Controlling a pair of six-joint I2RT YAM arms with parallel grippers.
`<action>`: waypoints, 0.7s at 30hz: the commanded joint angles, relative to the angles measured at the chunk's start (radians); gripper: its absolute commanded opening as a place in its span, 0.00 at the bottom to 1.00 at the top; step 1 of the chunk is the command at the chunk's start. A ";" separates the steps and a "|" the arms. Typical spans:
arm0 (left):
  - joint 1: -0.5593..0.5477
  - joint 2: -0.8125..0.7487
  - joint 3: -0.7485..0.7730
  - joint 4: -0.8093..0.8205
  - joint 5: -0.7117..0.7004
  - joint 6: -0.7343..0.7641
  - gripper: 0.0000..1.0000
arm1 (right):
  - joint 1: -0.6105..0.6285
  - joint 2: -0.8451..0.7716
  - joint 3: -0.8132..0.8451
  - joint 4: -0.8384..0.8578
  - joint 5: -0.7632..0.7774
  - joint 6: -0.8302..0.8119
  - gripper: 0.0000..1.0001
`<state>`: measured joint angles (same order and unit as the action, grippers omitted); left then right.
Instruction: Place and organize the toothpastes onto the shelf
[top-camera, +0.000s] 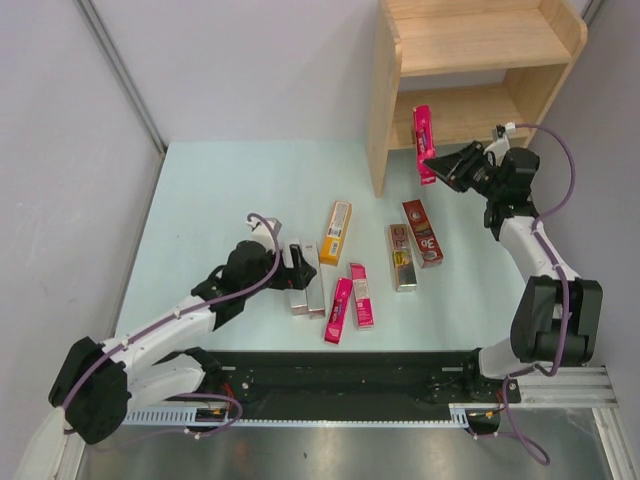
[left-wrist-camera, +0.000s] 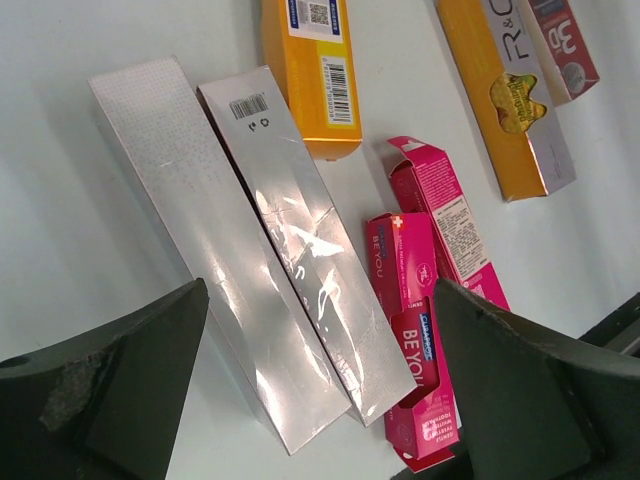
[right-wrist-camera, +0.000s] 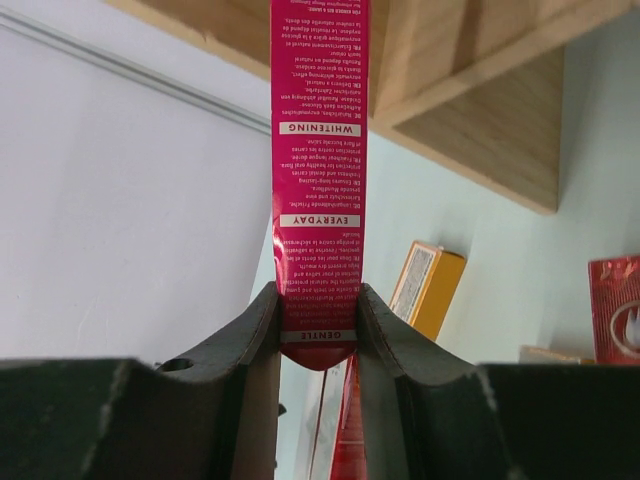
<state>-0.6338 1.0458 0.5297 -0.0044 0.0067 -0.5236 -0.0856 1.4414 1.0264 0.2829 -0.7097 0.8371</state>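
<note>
My right gripper (top-camera: 441, 166) is shut on a magenta-pink toothpaste carton (top-camera: 424, 143) and holds it in the air just in front of the wooden shelf's (top-camera: 480, 45) lower board. In the right wrist view the jaws (right-wrist-camera: 318, 310) clamp the carton's (right-wrist-camera: 320, 150) end. My left gripper (top-camera: 289, 262) is open above two silver-grey cartons (top-camera: 306, 284) lying side by side; they also show in the left wrist view (left-wrist-camera: 200, 240) between my open fingers (left-wrist-camera: 320, 290). On the table lie an orange-yellow carton (top-camera: 336, 232), two pink cartons (top-camera: 339, 309), a gold-tan carton (top-camera: 402, 257) and a dark red carton (top-camera: 422, 232).
The shelf's left side panel (top-camera: 383, 110) stands on the table's far right. Grey walls close in the table at the left and back. A black rail (top-camera: 340, 375) runs along the near edge between the arm bases.
</note>
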 joint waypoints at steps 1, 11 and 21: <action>-0.015 -0.067 -0.068 0.162 -0.005 -0.035 1.00 | -0.003 0.071 0.129 0.081 -0.017 0.020 0.22; -0.118 -0.136 -0.318 0.492 -0.138 -0.116 1.00 | 0.060 0.309 0.411 -0.013 0.032 -0.010 0.22; -0.217 -0.057 -0.398 0.662 -0.215 -0.052 1.00 | 0.083 0.488 0.633 -0.128 0.041 -0.035 0.22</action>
<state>-0.8188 0.9482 0.1364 0.5678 -0.1848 -0.6010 -0.0120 1.8927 1.5654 0.1780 -0.6704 0.8280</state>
